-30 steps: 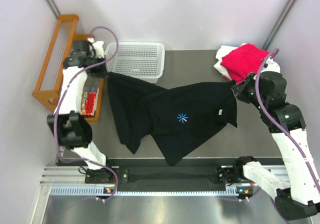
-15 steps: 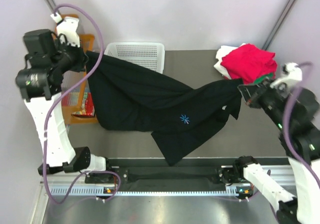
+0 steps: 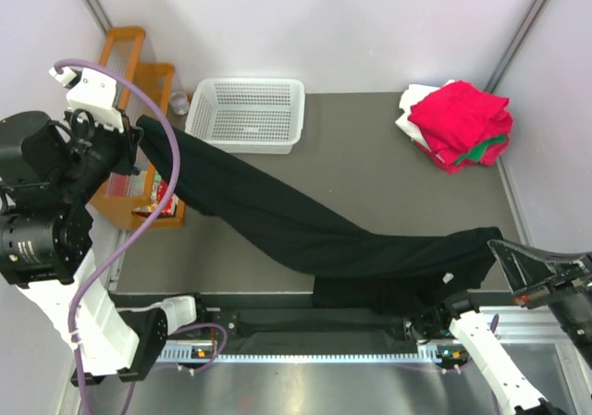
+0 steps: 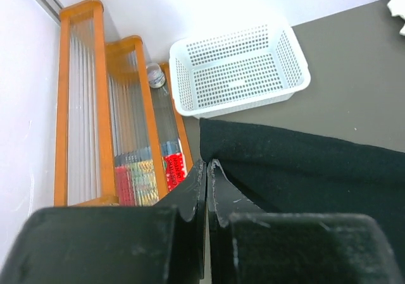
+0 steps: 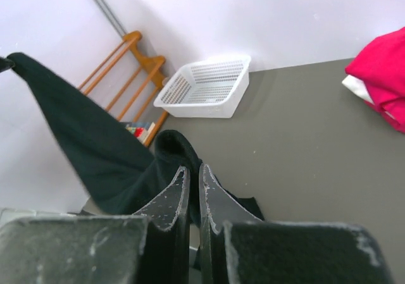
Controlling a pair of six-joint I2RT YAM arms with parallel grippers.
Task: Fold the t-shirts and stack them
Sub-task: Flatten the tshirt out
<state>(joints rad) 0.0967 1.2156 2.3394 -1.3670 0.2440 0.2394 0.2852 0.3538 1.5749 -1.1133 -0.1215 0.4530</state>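
Observation:
The black t-shirt (image 3: 314, 235) hangs in the air as a long band, stretched from upper left to lower right. My left gripper (image 3: 139, 127) is shut on its upper left end, raised beside the wooden rack. My right gripper (image 3: 497, 249) is shut on the other end, high at the near right above the rail. In the left wrist view the closed fingertips (image 4: 207, 165) pinch the black cloth (image 4: 304, 176) at its edge. The right wrist view shows black cloth (image 5: 168, 148) bunched between my shut right gripper (image 5: 191, 168). A folded stack of red, green and white t-shirts (image 3: 458, 121) lies at the far right corner.
A white perforated basket (image 3: 248, 112) stands at the back of the grey table (image 3: 388, 170). An orange wooden rack (image 3: 139, 59) with books stands left of the table. The arms' base rail (image 3: 314, 327) runs along the near edge.
Both arms have lifted the black t-shirt off the table. The left one rose up and left, the right one swung to the near right, pulling the cloth into a stretched band.

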